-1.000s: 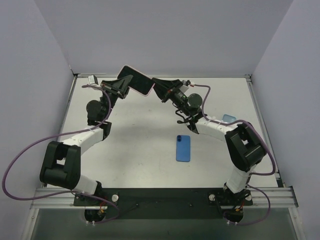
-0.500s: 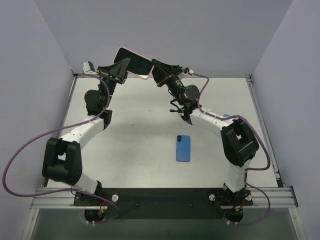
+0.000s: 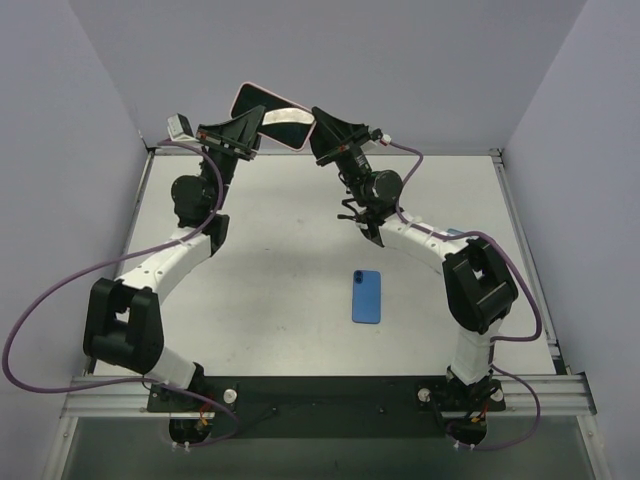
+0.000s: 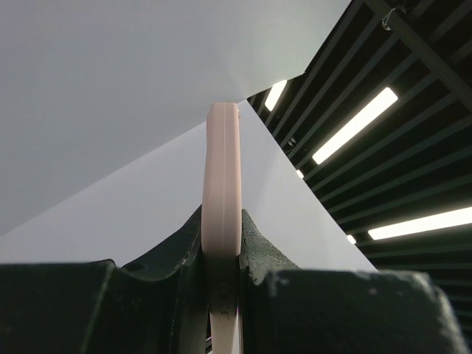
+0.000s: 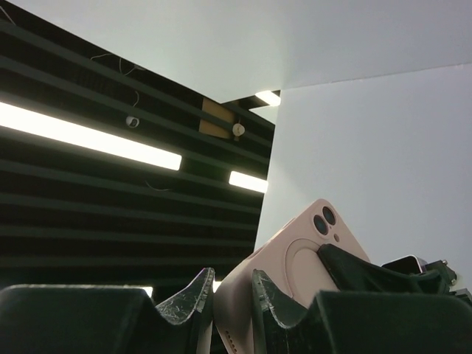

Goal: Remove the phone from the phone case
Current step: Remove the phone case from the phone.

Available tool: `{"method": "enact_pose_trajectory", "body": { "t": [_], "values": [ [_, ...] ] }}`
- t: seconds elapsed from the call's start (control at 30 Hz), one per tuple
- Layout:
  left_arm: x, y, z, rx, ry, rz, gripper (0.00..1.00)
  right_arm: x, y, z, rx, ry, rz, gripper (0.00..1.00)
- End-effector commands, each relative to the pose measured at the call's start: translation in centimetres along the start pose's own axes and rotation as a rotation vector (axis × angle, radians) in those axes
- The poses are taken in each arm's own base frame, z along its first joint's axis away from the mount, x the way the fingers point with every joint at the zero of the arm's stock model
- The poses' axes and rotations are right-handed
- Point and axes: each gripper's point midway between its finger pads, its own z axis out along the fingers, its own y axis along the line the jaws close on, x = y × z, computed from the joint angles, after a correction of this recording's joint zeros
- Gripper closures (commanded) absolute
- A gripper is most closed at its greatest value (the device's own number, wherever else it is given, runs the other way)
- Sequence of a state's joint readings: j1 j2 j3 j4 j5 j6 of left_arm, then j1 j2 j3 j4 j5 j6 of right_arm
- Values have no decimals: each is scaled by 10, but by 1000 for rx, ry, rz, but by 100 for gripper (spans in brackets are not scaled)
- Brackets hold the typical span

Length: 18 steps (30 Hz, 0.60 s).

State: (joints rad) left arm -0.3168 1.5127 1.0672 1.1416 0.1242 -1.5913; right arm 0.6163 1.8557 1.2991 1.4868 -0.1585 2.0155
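Observation:
A phone in a pink case (image 3: 275, 116) is held in the air above the table's far edge, screen side up in the top view. My left gripper (image 3: 250, 128) is shut on its left end; in the left wrist view the case's edge (image 4: 223, 184) stands upright between the jaws of that gripper (image 4: 223, 247). My right gripper (image 3: 318, 130) is shut on the right end. The right wrist view shows the case's back (image 5: 295, 254) with two camera lenses, clamped in that gripper (image 5: 232, 291), and a left finger (image 5: 361, 273) on the back.
A blue phone-shaped slab (image 3: 367, 296) lies flat on the white table (image 3: 270, 280), right of the middle. A small light-blue object (image 3: 458, 236) shows behind the right arm. Grey walls enclose the table on three sides.
Both grippers have lifted the pink-cased phone higher and farther back, keeping hold of it. The blue slab has not moved.

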Motion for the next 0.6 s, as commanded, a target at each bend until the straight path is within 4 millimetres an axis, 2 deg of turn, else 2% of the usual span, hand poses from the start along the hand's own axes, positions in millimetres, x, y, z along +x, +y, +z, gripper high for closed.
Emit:
{"method": "enact_pose_trajectory", "body": {
  "t": [0.0,0.07,0.2,0.33,0.57],
  "values": [
    [89,-212,-77,703,384,-47,100,15,22,-10,-98,84,452,100],
    [89,-217,-80,712,379,-44,100,13,22,-10,-107,67,454,100],
    [87,-229,-86,739,366,-27,100,20,26,-4,-127,86,458,100],
    [88,-242,-92,767,368,-21,100,23,19,0,-129,86,464,100],
    [87,-266,-103,819,379,-25,100,35,19,9,-151,118,466,100]
  ]
}}
